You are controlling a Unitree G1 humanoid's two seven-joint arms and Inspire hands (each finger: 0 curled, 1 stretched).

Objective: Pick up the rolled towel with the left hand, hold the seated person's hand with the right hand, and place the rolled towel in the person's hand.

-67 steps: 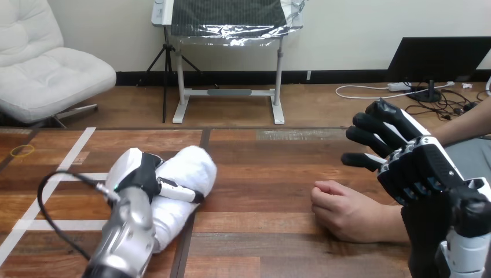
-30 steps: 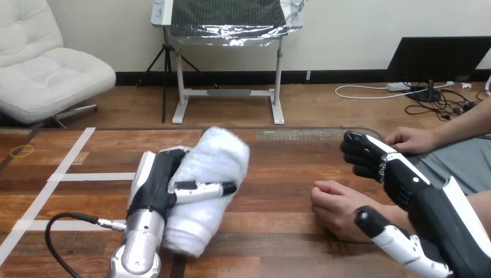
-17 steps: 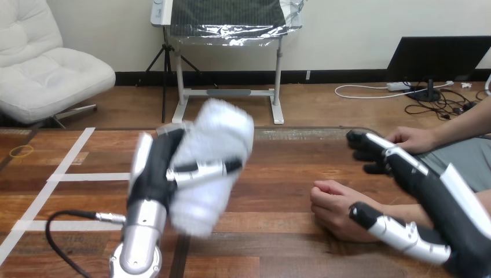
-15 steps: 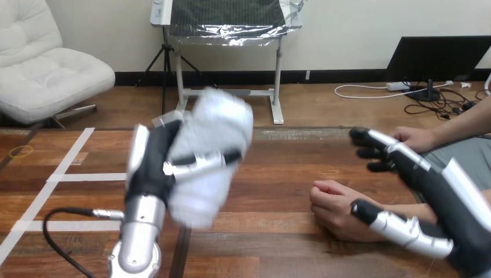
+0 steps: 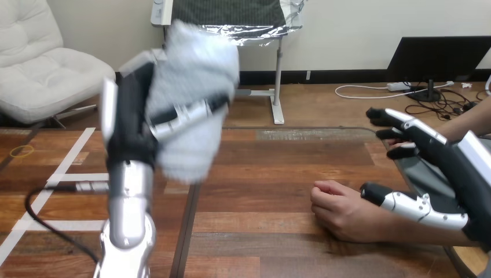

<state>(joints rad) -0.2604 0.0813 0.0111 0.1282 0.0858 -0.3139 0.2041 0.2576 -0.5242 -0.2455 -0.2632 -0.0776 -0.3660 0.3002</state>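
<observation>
Illumination is bright and even, from overhead. The table carries a mild sheen with no hard glare. A faint, soft shadow lies beneath the person's hand. The towel is evenly lit.

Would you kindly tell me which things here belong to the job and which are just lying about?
Job: rolled towel, left hand, right hand, person's hand.
Lying about: yellow ring and white tape strips on the table.
</observation>
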